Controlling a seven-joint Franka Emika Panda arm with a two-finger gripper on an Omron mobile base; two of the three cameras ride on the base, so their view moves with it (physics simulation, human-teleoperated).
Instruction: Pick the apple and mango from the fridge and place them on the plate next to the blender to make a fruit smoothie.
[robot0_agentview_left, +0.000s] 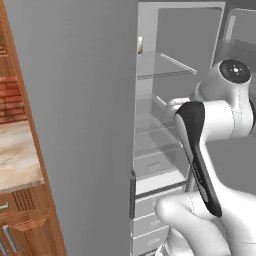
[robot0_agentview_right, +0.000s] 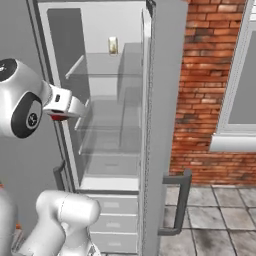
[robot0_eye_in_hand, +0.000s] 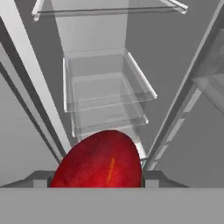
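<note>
A glossy red apple (robot0_eye_in_hand: 103, 162) with a thin yellow streak sits between my fingers, and my gripper (robot0_eye_in_hand: 95, 179) is shut on it. From the right base view, the gripper (robot0_agentview_right: 59, 113) hangs at the open mouth of the grey fridge (robot0_agentview_right: 162, 100), level with its middle shelves, and a red bit of the apple (robot0_agentview_right: 58, 117) shows under the hand. Clear shelves (robot0_eye_in_hand: 105, 83) lie ahead of the hand. The fridge (robot0_agentview_left: 85, 125) stands open, with white drawers (robot0_agentview_right: 117, 220) at its bottom. The mango, plate and blender are out of view.
A small pale item (robot0_agentview_right: 113, 45) stands on the top shelf. The open door's edge with its handle (robot0_agentview_right: 177, 205) stands right of the opening, before a brick wall (robot0_agentview_right: 200, 100). A wooden cabinet with a stone counter (robot0_agentview_left: 17, 155) lies to the left.
</note>
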